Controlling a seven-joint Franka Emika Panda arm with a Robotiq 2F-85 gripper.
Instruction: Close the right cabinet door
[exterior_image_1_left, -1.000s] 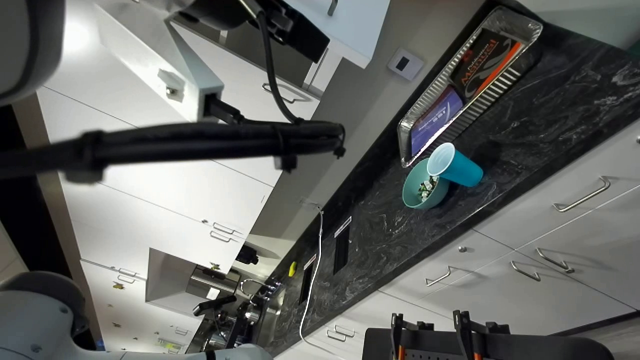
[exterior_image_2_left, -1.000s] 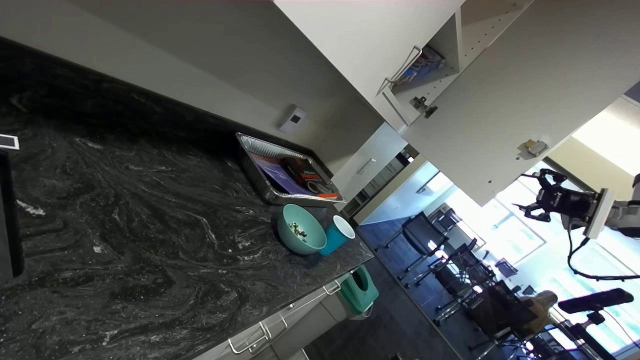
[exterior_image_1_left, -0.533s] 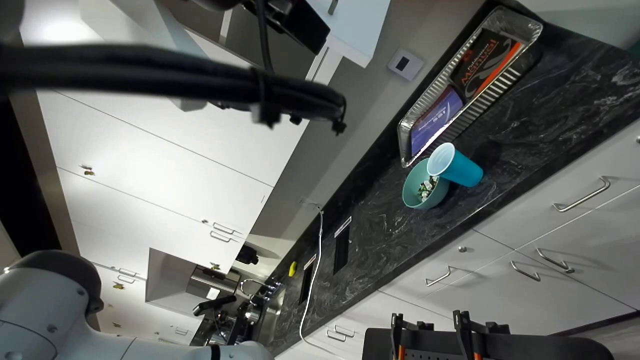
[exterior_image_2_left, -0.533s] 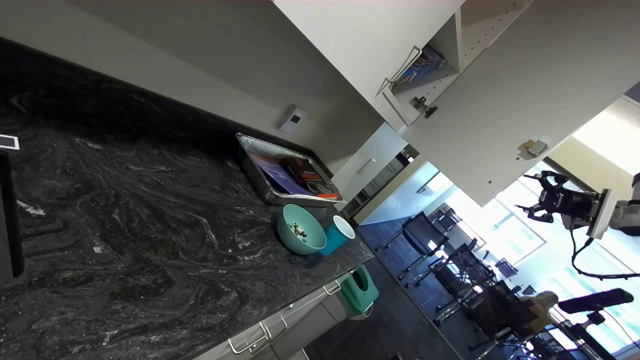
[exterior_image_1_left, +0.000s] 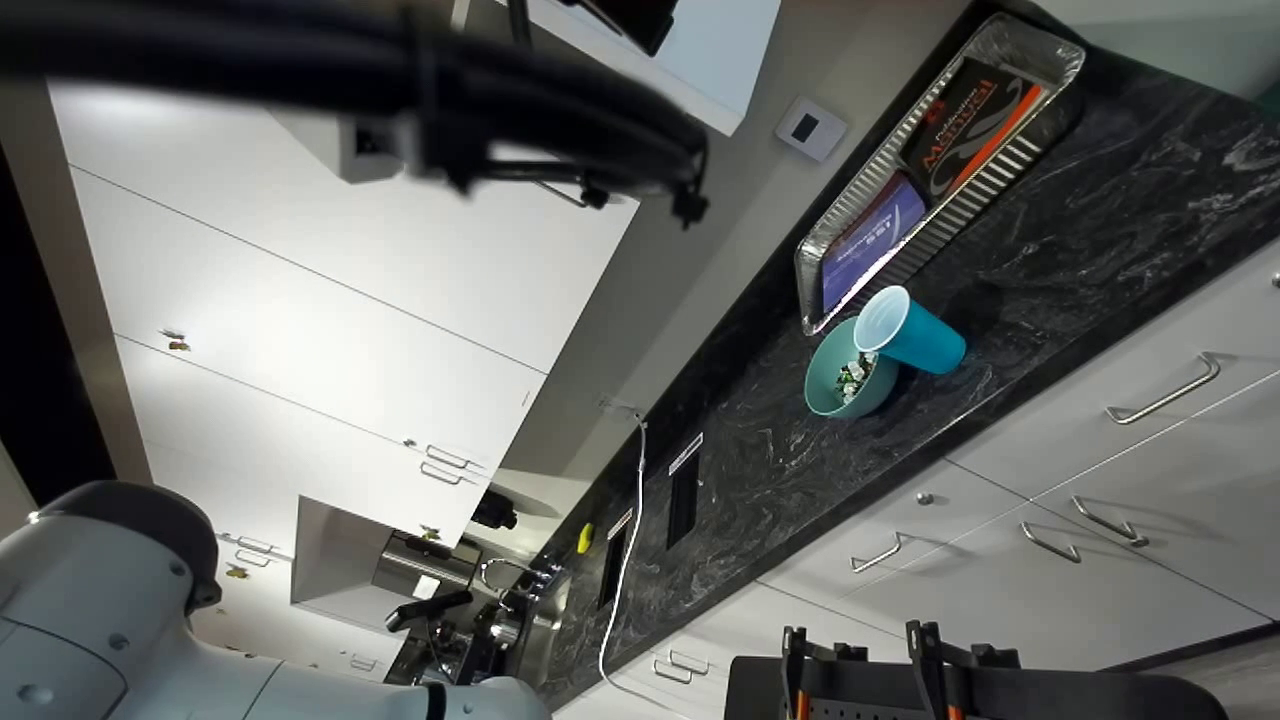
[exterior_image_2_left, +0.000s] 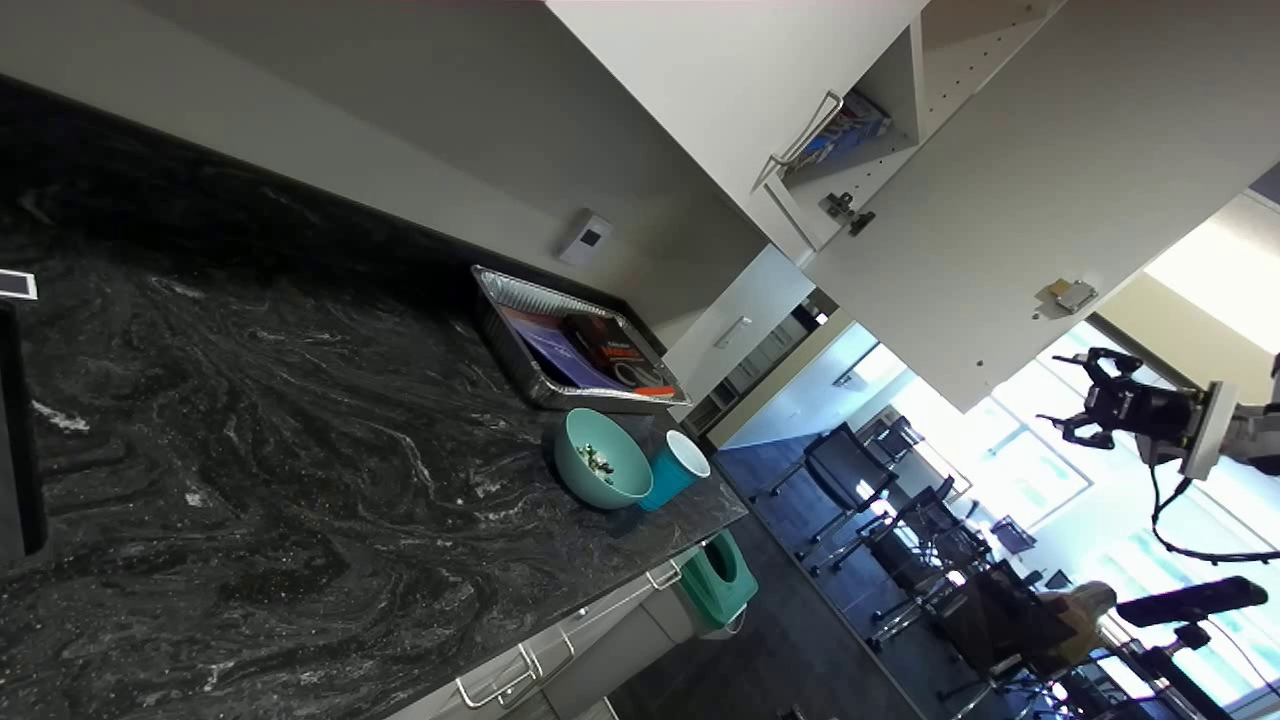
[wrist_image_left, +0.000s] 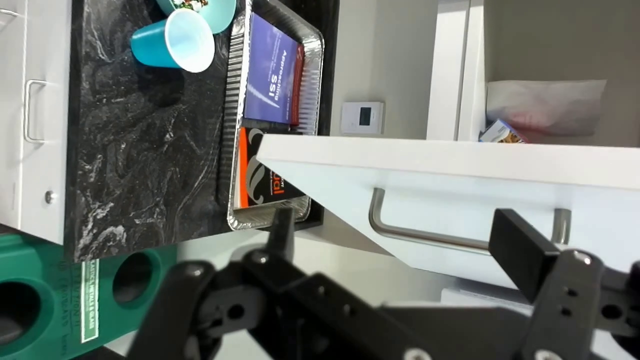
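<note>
Right cabinet door (exterior_image_2_left: 1040, 180), white and flat, stands ajar. Facing its bar handle (wrist_image_left: 432, 238), the pincer (wrist_image_left: 393, 225) has its fingers spread wide apart.

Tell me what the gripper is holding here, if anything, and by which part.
Nothing is held: the gripper stands open, nothing clamped between its fingers; the handle on the right cabinet door is ungripped.

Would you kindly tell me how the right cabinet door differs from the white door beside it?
The right cabinet door stands swung open; the neighbouring door looks shut. In an exterior view, the right cabinet door shows its inner face and a small fitting, the neighbouring door its outer face and bar handle. Both are flat white panels.
</note>
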